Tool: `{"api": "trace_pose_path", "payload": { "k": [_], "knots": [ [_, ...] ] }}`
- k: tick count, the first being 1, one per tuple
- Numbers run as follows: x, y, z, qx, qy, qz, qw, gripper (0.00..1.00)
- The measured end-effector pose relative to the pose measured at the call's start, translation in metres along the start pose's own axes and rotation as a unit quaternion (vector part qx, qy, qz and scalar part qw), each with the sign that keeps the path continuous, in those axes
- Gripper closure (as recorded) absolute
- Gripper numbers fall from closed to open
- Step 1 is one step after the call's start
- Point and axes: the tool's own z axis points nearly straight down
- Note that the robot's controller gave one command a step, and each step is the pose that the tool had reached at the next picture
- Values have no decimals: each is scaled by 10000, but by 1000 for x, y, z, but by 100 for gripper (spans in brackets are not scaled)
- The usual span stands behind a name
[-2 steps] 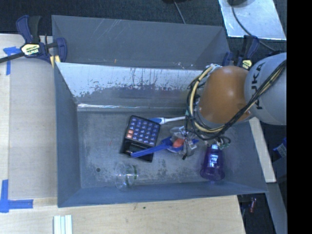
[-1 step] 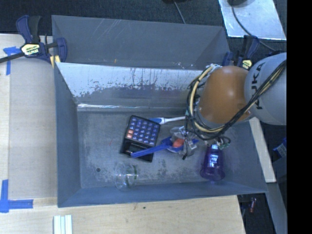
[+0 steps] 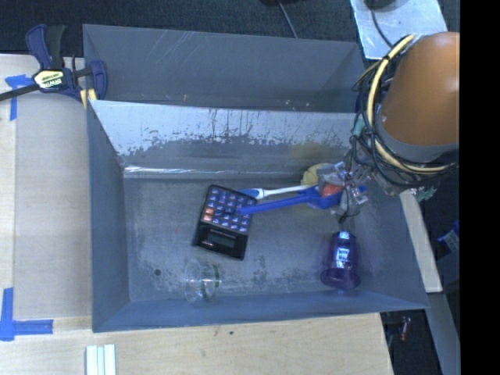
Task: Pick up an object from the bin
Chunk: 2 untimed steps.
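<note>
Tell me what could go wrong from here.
The blue-handled brush reaches the calculator with its far end, so lifting it may drag the calculator. The purple bottle lies close below the arm near the bin's right wall; a sideways move could knock it.

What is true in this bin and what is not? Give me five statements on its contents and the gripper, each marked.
1. The black calculator with blue keys lies near the middle of the bin floor, left of the gripper. True.
2. The purple translucent container rests against the left wall. False: it is at the floor's front right, just in front of the gripper.
3. A blue-handled utensil stretches from the calculator towards the gripper. True.
4. The calculator lies on top of the purple container. False: they lie well apart.
5. A clear cup sits at the front left of the floor. True.
</note>
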Motion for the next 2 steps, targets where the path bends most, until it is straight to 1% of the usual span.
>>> {"api": "trace_pose_path", "payload": {
  "k": [1, 2],
  "knots": [
    [0, 0, 0, -1, 1, 6, 10000, 100],
    [-31, -6, 113, 16, -34, -552, 9985, 100]
  ]
}}
